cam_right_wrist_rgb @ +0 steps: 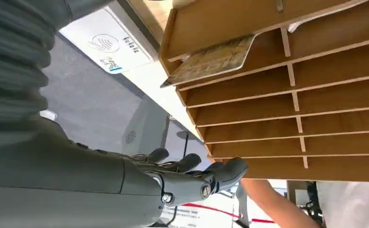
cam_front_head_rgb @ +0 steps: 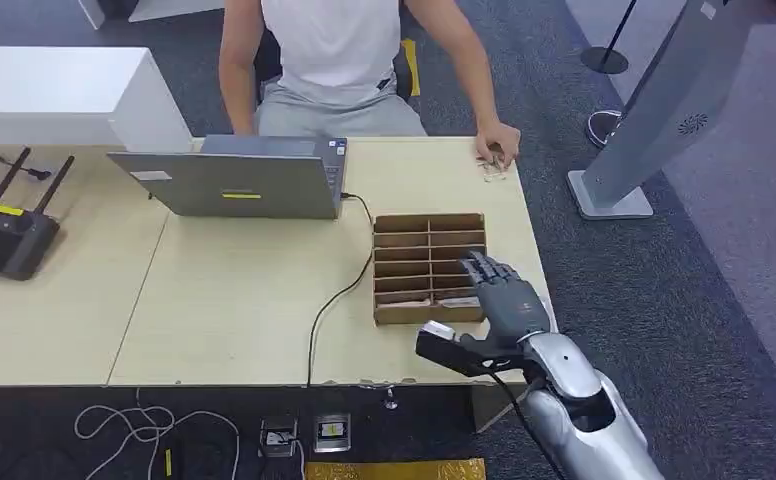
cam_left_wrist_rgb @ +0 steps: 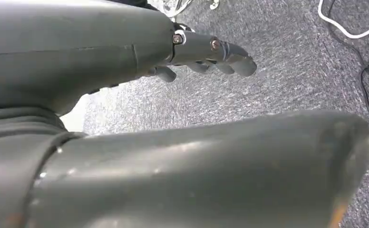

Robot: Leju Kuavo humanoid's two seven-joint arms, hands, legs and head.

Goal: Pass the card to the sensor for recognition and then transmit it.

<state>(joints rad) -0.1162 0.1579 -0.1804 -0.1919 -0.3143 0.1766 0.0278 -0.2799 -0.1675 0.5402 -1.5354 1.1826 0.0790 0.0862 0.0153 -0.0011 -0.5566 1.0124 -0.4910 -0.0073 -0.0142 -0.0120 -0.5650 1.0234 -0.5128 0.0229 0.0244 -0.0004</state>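
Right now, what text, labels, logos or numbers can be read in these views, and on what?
White card reader: a round logo and small printed lines, too blurred to read.
Laptop: yellow sticker and white label, unreadable.
Router: yellow label, unreadable.
Card in the wooden organizer: patterned face, no legible words.
No text can be quoted.

Pale wood bench [cam_front_head_rgb: 224, 300]; brown cardboard-coloured divided tray [cam_front_head_rgb: 429, 225] at its right. Card [cam_right_wrist_rgb: 213, 61] in the tray printed in mottled green and tan. Dark grey right hand [cam_front_head_rgb: 504, 300] on a silver arm [cam_front_head_rgb: 574, 400]. Grey laptop [cam_front_head_rgb: 234, 180] with a yellow strip. Black router [cam_front_head_rgb: 9, 235], yellow label on top. Speckled grey carpet [cam_front_head_rgb: 684, 300]. White sensor pad [cam_right_wrist_rgb: 107, 45] marked with a grey emblem. Black cable [cam_front_head_rgb: 329, 310] across the bench.
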